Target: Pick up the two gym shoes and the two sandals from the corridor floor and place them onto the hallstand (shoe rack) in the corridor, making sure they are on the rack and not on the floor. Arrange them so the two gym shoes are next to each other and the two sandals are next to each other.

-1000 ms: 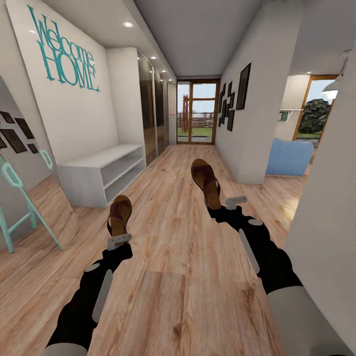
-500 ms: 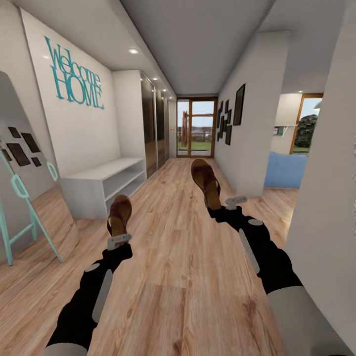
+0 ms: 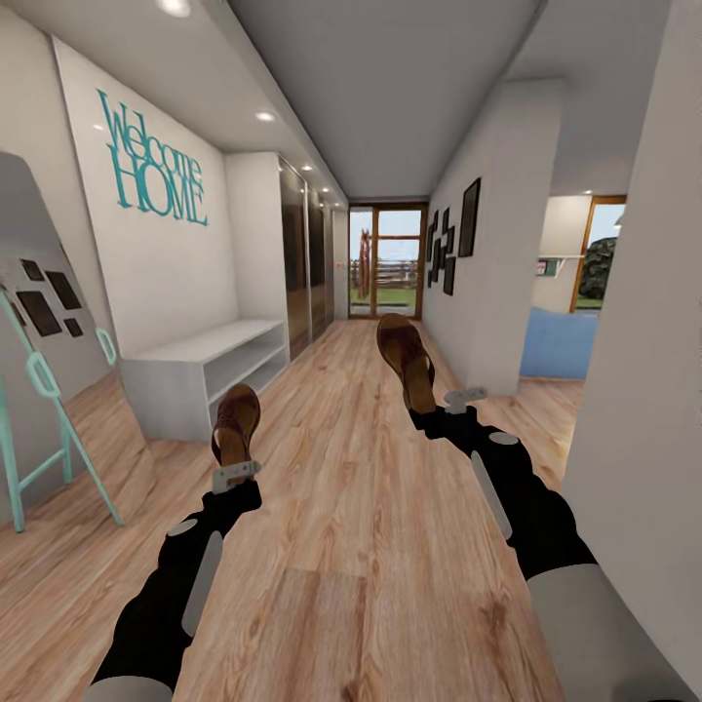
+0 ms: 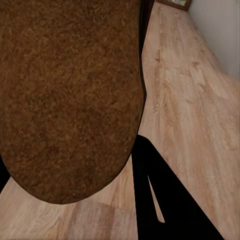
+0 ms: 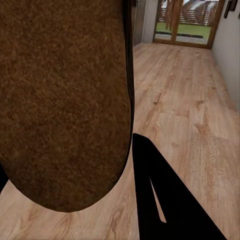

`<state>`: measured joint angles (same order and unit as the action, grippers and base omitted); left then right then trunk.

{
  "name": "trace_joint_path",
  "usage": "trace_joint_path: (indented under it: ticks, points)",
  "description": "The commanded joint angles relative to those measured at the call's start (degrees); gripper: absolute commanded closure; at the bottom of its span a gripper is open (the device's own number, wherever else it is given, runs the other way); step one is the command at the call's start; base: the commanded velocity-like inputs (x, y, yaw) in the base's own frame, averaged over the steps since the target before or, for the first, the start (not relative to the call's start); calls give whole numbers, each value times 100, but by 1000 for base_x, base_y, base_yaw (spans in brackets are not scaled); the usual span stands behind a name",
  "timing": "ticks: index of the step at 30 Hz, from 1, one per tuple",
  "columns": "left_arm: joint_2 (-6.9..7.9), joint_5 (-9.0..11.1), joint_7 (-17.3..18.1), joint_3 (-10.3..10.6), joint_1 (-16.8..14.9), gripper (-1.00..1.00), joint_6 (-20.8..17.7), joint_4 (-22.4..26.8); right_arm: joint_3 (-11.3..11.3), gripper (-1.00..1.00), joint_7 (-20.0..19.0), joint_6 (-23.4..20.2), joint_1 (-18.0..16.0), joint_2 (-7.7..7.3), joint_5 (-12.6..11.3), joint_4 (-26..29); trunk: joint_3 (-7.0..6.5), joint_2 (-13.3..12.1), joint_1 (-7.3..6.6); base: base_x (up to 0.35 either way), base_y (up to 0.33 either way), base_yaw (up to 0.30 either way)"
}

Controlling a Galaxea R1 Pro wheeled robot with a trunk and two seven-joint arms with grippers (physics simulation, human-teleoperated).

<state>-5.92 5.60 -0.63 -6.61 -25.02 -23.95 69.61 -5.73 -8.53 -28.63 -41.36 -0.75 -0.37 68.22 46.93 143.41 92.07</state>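
Each arm carries one brown sandal above the wood floor. My left gripper [image 3: 232,466] is shut on the heel of one sandal [image 3: 236,421], whose sole [image 4: 67,95] looms large in the left wrist view beside a black finger [image 4: 167,200]. My right gripper [image 3: 426,405] is shut on the other sandal [image 3: 405,357], its sole [image 5: 62,100] close up in the right wrist view. The light-grey hallstand [image 3: 200,375] stands against the left wall ahead, its two shelves bare. The gym shoes are out of view.
A turquoise-framed mirror [image 3: 44,390] leans on the left wall near me. A white wall [image 3: 643,370] juts in on the right. Dark wardrobe doors [image 3: 297,258] follow the hallstand, and a glazed door [image 3: 385,261] ends the corridor. Something blue [image 3: 556,343] stands in a side room.
The whole view has shifted: the hallstand, mirror and wall lettering sit slightly further right and the ceiling shows more. Both arms keep their sandals in the same pose.
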Motion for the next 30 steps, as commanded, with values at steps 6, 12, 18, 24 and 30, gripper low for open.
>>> trace_joint_path:
  ticks: [6, 12, 18, 24, 30]
  points:
    - [-5, 37, 3, -7, -3, 100, -40, 8, -7, 100, 10, -34, -3, -5, -24, 7, -50, 3, -1, 0, 1, 0]
    - [-5, 46, 4, -7, -3, 100, -40, 8, -7, 100, 10, -37, -3, -5, -9, 7, -72, 3, -1, 0, 198, 0]
    - [-5, 40, 5, -7, 0, 100, -40, 8, -7, 100, 10, -36, -3, -5, -7, 7, -73, 3, -1, -47, 299, 4]
    - [-5, 38, 2, -7, -2, 100, -40, 14, -7, 100, 10, -37, -3, -5, -7, 7, -98, 3, -1, -124, 285, 174]
    - [-5, 37, 2, -7, -3, 100, -40, 9, -7, 100, 10, -37, -3, -5, -7, 7, -131, 3, -1, -99, 139, 229]
